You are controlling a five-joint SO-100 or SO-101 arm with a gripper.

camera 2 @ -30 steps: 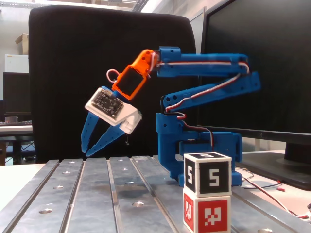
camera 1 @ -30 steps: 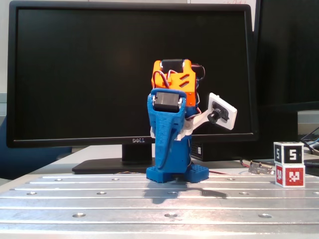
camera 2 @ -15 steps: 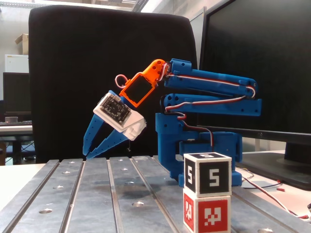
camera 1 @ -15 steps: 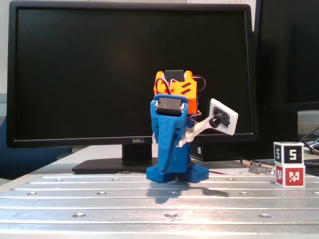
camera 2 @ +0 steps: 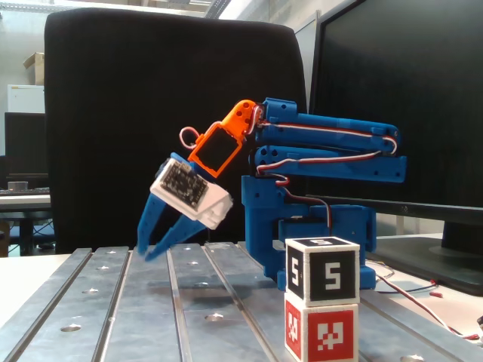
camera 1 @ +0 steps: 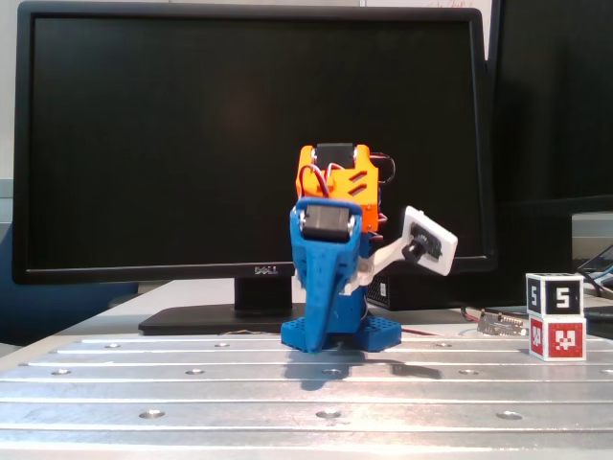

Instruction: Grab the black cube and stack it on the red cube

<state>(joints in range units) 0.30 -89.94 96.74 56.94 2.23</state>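
The one pincer (camera 2: 149, 253) hangs empty with its two blue fingers (camera 2: 153, 223) closed together, tips pointing down just above the bench (camera 2: 136, 302). It belongs to a single blue arm (camera 2: 324, 143) folded back over its base (camera 1: 340, 333). Well apart from it stand two cubes: one black cube (camera 2: 321, 271) (camera 1: 555, 294) sitting squarely on one red cube (camera 2: 321, 332) (camera 1: 557, 338). Two dark monitors (camera 1: 163, 134) stand behind.
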